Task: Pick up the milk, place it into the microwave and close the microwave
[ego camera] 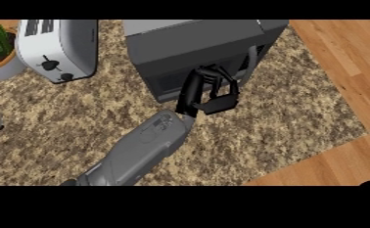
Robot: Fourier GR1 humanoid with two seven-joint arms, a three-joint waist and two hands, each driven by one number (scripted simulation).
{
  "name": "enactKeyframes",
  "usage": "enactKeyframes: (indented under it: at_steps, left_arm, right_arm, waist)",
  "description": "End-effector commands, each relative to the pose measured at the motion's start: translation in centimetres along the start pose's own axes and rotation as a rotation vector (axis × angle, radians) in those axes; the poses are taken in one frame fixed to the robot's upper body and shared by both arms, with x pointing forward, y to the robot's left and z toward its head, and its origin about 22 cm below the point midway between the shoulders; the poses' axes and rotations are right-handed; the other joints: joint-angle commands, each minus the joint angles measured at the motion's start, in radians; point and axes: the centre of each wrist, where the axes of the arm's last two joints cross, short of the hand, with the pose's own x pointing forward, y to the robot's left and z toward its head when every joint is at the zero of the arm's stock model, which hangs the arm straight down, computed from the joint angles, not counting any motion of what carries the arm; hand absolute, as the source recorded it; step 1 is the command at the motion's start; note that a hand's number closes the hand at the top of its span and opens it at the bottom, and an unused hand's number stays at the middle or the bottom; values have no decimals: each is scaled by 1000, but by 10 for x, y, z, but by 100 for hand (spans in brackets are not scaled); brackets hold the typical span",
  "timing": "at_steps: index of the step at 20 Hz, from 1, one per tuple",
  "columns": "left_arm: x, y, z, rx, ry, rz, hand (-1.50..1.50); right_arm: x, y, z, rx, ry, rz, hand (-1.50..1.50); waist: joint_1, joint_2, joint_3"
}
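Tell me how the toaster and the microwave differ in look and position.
The toaster is white or light silver, while the microwave is dark grey. The toaster sits at the view's left, untouched; the microwave sits at centre, with one hand against its front. The toaster is the smaller, with slots on top and dark knobs on its side; the microwave is a bigger plain box. Both stand on the speckled counter.

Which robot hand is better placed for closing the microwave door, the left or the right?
Left. Only the left robot hand shows, and it is at the front door of the microwave; the right is out of view. I cannot tell if the door is fully shut.
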Motion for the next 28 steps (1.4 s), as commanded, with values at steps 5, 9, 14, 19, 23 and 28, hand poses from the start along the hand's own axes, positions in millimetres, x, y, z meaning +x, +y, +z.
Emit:
enactKeyframes:
  at_steps: [5,9,14,19,23,28]
  left_arm:
    - [19,8,-28,60,-73,66,150]
    - [15,9,-27,58,-89,69,150]
    - [16,8,-29,65,-103,87,150]
    - [9,11,-27,71,-107,88,150]
    - [9,9,-27,70,-120,102,150]
    - [11,9,-30,76,-139,107,150]
  right_arm:
    - [7,-9,-11,11,-16,-6,-150]
    - [8,-17,-10,0,-13,-14,-150]
    - [17,-30,-17,5,-17,18,-150]
    - [24,-39,-24,3,-27,33,-150]
    - [27,-48,-25,-9,-21,51,-150]
    - [35,-58,-33,-3,-34,79,-150]
  waist:
    - [-19,12,0]
    - [-24,18,3]
    - [-27,17,4]
    - [-25,23,3]
    - [-29,26,5]
    - [-18,30,5]
